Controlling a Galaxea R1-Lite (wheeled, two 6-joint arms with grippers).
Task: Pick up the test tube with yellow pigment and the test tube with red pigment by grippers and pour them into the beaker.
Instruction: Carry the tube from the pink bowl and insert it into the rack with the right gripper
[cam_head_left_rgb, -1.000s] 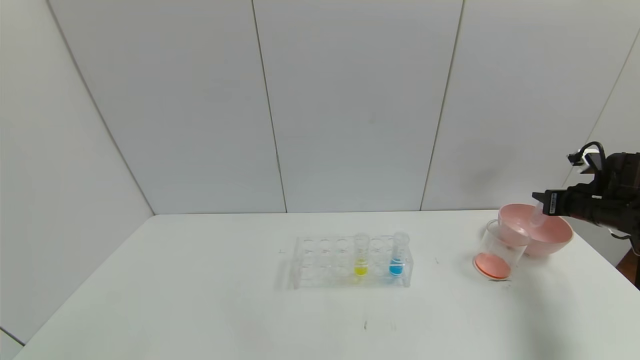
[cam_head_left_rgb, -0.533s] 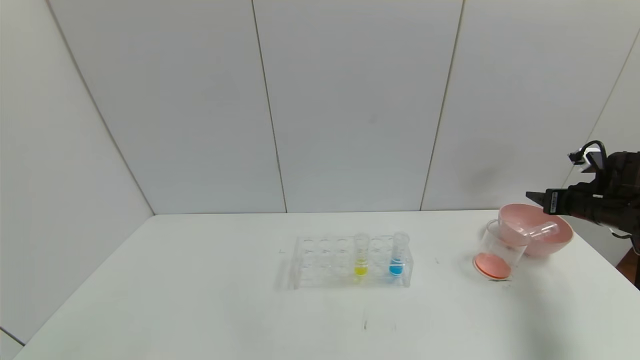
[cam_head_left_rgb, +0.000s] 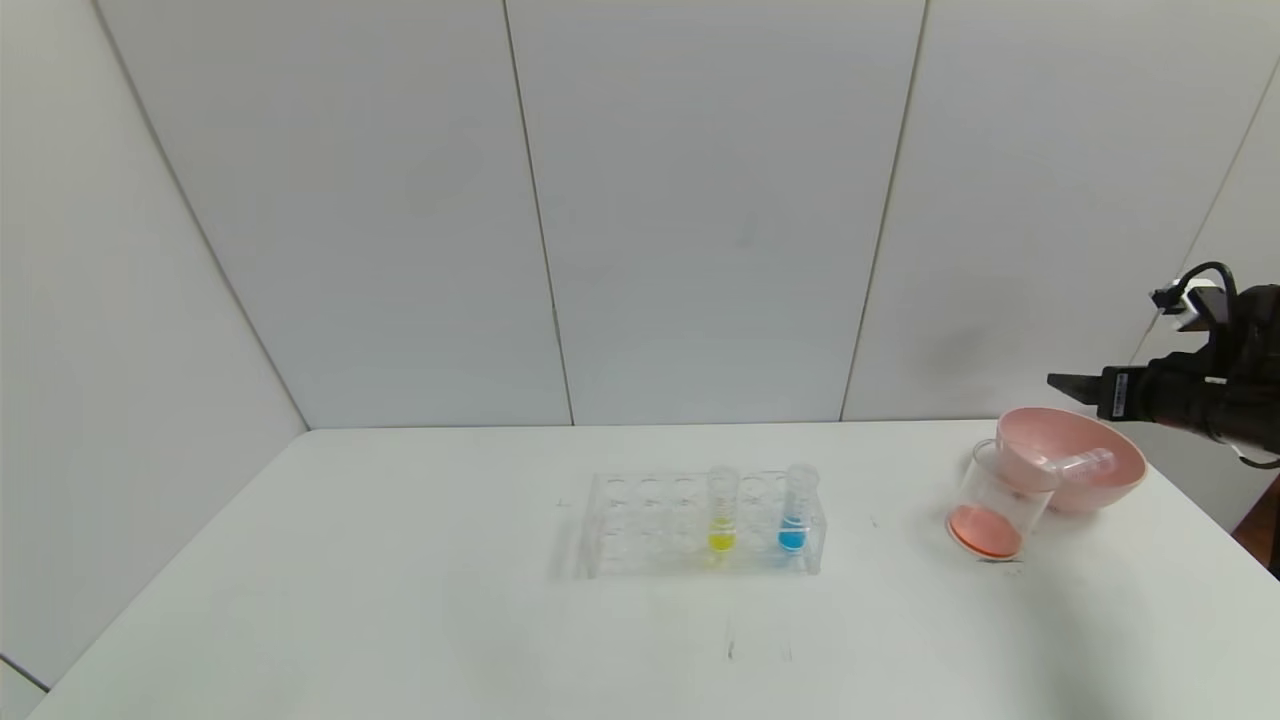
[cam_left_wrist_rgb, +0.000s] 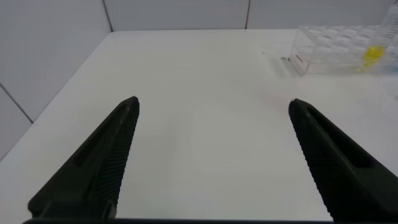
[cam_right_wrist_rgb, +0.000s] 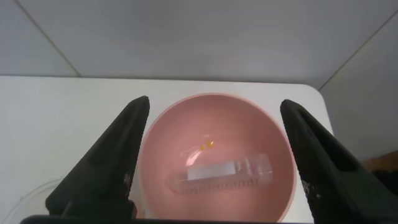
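White wall panels rise behind a white table (cam_head_left_rgb: 400, 600); near its middle stands a clear plastic rack (cam_head_left_rgb: 705, 525); in the rack the test tube with yellow pigment (cam_head_left_rgb: 721, 510) stands upright, and just to its right stands a like tube with blue liquid (cam_head_left_rgb: 795, 508). Toward the table's right edge sits the beaker (cam_head_left_rgb: 995, 505), upright, with a layer of red-orange liquid at its bottom; touching it from behind is a pink bowl (cam_right_wrist_rgb: 217, 158). An emptied clear test tube (cam_right_wrist_rgb: 227, 174) lies on its side inside the bowl, with a small orange drop just beside it; this looks like the test tube with red pigment, now drained. Above the bowl hovers the right gripper (cam_right_wrist_rgb: 214, 158), its two black fingers spread wide apart and holding nothing; in the head view it reaches in from the right edge. Over the table's left part hangs the left gripper (cam_left_wrist_rgb: 214, 155), its fingers likewise spread and empty, well apart from the rack.
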